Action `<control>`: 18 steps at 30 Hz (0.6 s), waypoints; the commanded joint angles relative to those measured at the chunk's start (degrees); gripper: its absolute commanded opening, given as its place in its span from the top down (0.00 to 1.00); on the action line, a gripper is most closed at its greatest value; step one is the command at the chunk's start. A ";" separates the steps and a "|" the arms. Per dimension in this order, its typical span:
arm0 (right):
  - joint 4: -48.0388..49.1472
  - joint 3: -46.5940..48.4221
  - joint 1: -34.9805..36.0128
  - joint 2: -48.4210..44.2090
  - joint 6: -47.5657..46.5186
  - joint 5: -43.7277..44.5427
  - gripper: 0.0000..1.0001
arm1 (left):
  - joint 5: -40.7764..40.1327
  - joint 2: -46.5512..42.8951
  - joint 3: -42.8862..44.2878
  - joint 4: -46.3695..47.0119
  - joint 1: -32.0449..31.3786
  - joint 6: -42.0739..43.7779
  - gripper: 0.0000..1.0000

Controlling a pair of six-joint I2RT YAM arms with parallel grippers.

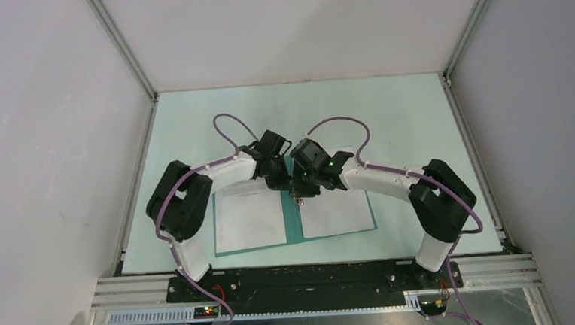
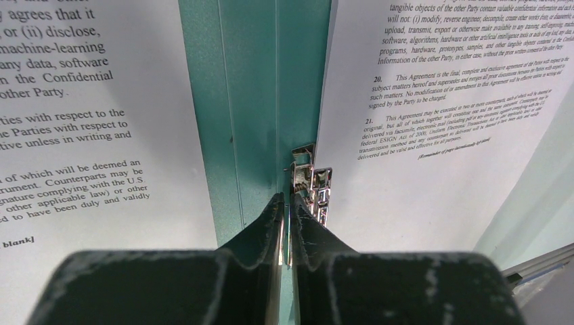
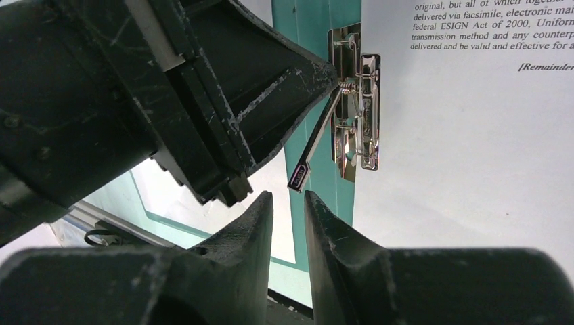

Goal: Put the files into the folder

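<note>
The teal folder point(image 1: 292, 228) lies open on the table, with one white sheet on its left half point(image 1: 249, 217) and one on its right half point(image 1: 337, 214). Both grippers hang over the spine near its middle. My left gripper point(image 2: 287, 200) is shut on the thin raised lever point(image 3: 315, 142) of the metal clip point(image 2: 315, 183), which sits on the folder point(image 2: 250, 101) at the edge of the right sheet point(image 2: 433, 135). My right gripper point(image 3: 289, 196) is narrowly open and empty, its tips just below the lever's free end. The clip base point(image 3: 355, 115) lies on the teal folder at the right sheet's edge.
The folder rests on a pale green mat point(image 1: 304, 109) inside white walls with aluminium posts point(image 1: 123, 48). The black base rail point(image 1: 314, 278) runs along the near edge. The two wrists point(image 1: 292, 166) almost touch over the spine.
</note>
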 commanded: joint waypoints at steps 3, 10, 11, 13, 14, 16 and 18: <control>1.29 0.76 0.30 1.82 2.48 2.86 0.71 | -1.09 1.05 -0.83 -0.72 -0.49 -0.02 0.89; 1.47 0.79 0.29 2.56 2.65 4.39 0.73 | -1.16 1.24 -1.00 -0.84 -0.50 0.02 0.89; 1.24 0.77 0.33 2.66 2.60 4.48 0.73 | -1.16 1.19 -1.01 -0.87 -0.50 0.02 0.89; 0.74 0.76 0.41 3.04 2.57 4.87 0.76 | -1.17 1.25 -0.99 -0.82 -0.49 0.03 0.89; 0.61 0.76 0.51 3.08 2.49 4.98 0.77 | -1.16 1.27 -1.05 -0.81 -0.50 0.03 0.89; 0.18 0.79 0.74 3.34 2.30 5.17 0.79 | -1.27 1.28 -1.10 -0.81 -0.43 0.03 0.89; -0.20 0.71 1.16 3.57 2.17 5.41 0.80 | -1.25 1.29 -1.17 -0.85 -0.48 -0.05 0.89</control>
